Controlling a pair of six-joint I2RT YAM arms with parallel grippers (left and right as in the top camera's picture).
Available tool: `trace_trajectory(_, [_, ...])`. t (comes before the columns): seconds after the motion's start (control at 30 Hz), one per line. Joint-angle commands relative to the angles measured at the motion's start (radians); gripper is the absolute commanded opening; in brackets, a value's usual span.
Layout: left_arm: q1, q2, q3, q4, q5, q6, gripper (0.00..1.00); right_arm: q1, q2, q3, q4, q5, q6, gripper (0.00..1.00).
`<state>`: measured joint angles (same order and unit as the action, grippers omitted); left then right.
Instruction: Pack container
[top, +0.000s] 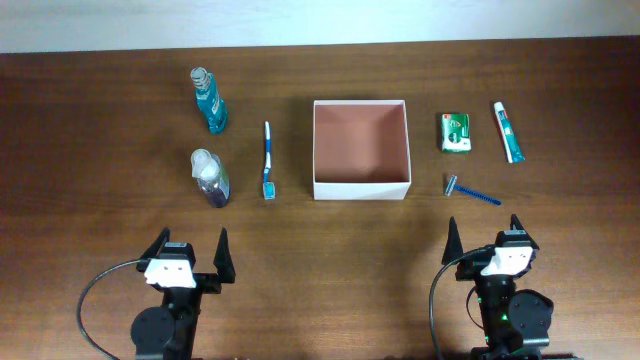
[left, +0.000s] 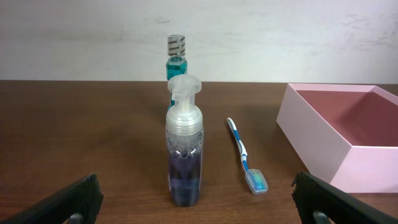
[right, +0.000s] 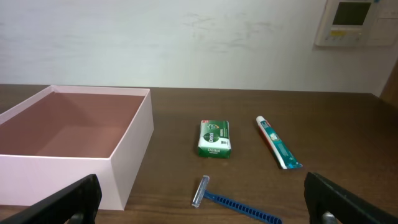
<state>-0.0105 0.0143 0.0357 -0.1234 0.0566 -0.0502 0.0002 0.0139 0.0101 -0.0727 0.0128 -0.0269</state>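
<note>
In the left wrist view the teal bottle (left: 176, 59) is largely hidden behind the pump bottle (left: 184, 149), and the container (left: 314, 137) is cut off by the right edge. In the right wrist view its left side is cropped, and the print on the toothpaste tube (right: 278, 143) cannot be read.

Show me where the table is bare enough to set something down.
Bare: the front strip between the container, the left pincer and the right pincer; the back edge behind the container. Crowded: right of the container (soap box, toothpaste, razor) and left of it (toothbrush, pump bottle, teal bottle).
</note>
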Motion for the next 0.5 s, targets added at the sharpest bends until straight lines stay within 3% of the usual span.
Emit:
trace_trajectory(0.0, [0.005, -0.009, -0.003, -0.002, 0.015, -0.006, 0.99, -0.007, -0.010, -0.005, -0.007, -0.002, 0.001, 0.99])
trace_trajectory(0.47, [0.005, -0.009, -0.003, -0.001, 0.015, -0.006, 0.99, -0.007, -0.011, -0.005, -0.007, -0.002, 0.001, 0.98])
